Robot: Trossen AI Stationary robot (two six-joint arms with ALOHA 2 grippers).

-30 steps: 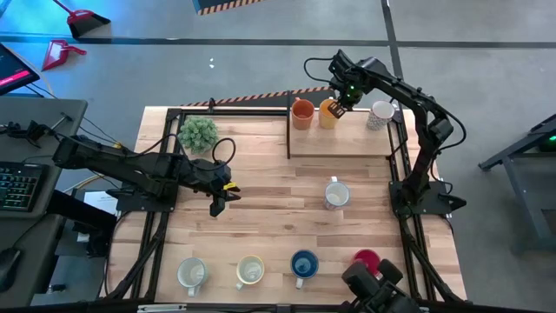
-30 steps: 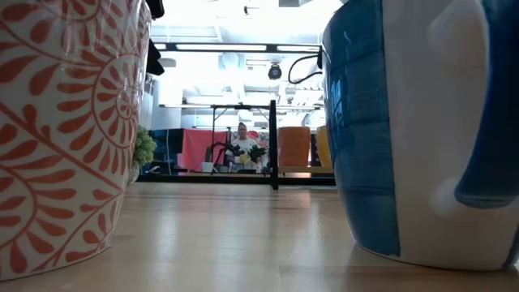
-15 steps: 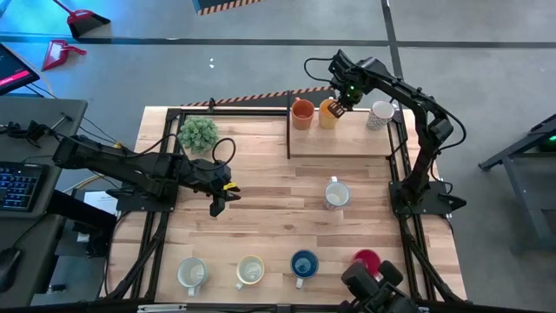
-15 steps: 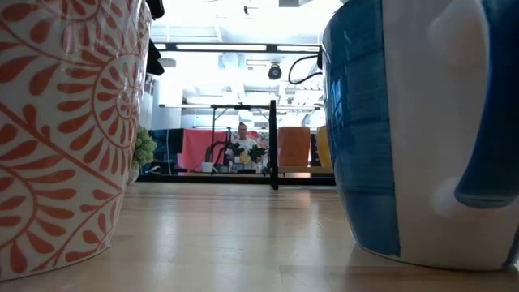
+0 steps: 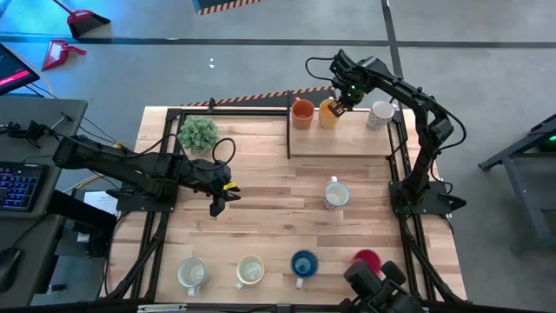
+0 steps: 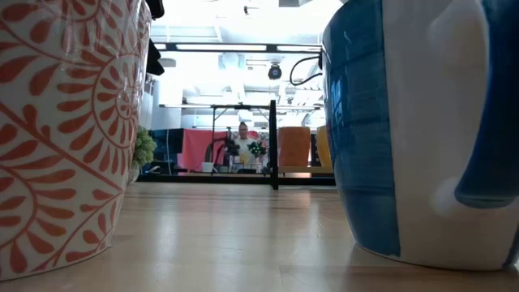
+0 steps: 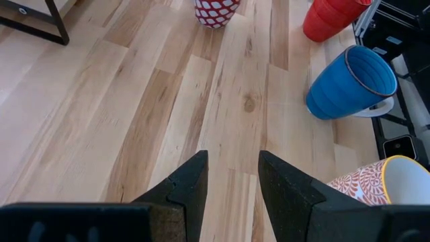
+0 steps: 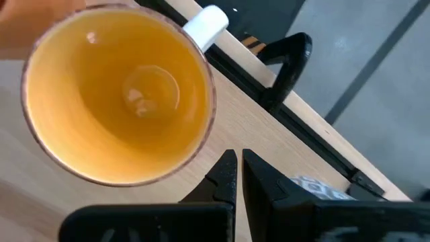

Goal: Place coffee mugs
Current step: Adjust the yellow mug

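I had the counter (image 5: 269, 217) mostly bare through its middle, which left me open room between the near row of coffee mugs and the raised shelf (image 5: 339, 143) at the far edge. Two orange mugs (image 5: 302, 113) and a white one (image 5: 380, 114) stood on that shelf, so I judged it the placing spot. My right gripper (image 5: 340, 103) hung just beside the yellow-orange mug (image 8: 117, 94), fingers nearly closed and gripping nothing. The left gripper (image 7: 232, 178) waited mid-counter, fingers slightly apart, facing bare counter.
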